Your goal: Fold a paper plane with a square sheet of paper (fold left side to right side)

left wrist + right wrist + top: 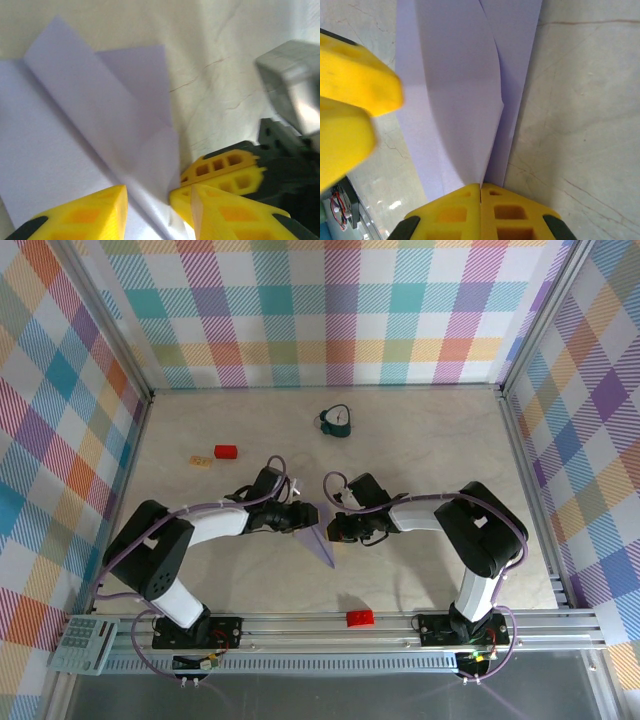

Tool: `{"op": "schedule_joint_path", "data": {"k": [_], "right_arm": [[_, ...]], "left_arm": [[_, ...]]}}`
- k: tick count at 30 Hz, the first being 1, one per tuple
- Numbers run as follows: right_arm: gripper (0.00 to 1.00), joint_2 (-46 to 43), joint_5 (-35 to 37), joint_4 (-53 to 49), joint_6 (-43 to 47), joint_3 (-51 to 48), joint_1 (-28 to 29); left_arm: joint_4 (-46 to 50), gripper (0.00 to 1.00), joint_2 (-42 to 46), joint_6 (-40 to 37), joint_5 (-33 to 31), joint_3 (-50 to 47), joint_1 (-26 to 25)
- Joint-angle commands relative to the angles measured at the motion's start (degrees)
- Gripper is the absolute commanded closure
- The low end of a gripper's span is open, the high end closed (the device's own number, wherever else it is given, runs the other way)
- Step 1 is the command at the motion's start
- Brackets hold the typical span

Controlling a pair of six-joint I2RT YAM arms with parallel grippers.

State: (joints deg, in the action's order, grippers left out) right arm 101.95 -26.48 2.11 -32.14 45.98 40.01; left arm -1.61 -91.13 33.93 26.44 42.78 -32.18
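Your right pincer [480, 189] is closed tight, and the lifted flap of the paper plane [460, 75] runs straight into the seam between its pads, so it looks pinched there. The rest of the lavender wedge lies flat on the table [580, 100] ahead of those tips. Just ahead and to their left sits the left pincer [157, 197], jaws apart, hovering beside the paper's left edge. I judge the side fold partway through. Next, carry the flap across, match the edges, lay it down, then press the crease.
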Motion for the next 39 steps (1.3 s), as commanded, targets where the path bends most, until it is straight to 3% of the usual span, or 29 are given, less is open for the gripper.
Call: {"op": "schedule_joint_path", "data": {"k": [1,14,30,39], "right_arm": [[0.99,2.4,4.4,-5.2,0.8,-1.0,0.9],[1.00,2.3,5.0,-6.3,1.0,-0.5,1.2],[0.95,0.8,2.7,-8.4,1.6,2.4,1.2],[0.82,-5.0,0.9,-12.4,1.2,6.7,0.0]], "left_arm": [[3.2,0.63,2.4,-1.9,-1.0,1.7,-0.4],[-5.8,0.85,-5.6,-1.7,4.9,1.7,0.1],[-4.6,0.92,-10.1,-3.1,3.3,-1.5,0.5],[-3.6,0.94,-10.1,-3.5,2.1,-2.4,0.5]]}}
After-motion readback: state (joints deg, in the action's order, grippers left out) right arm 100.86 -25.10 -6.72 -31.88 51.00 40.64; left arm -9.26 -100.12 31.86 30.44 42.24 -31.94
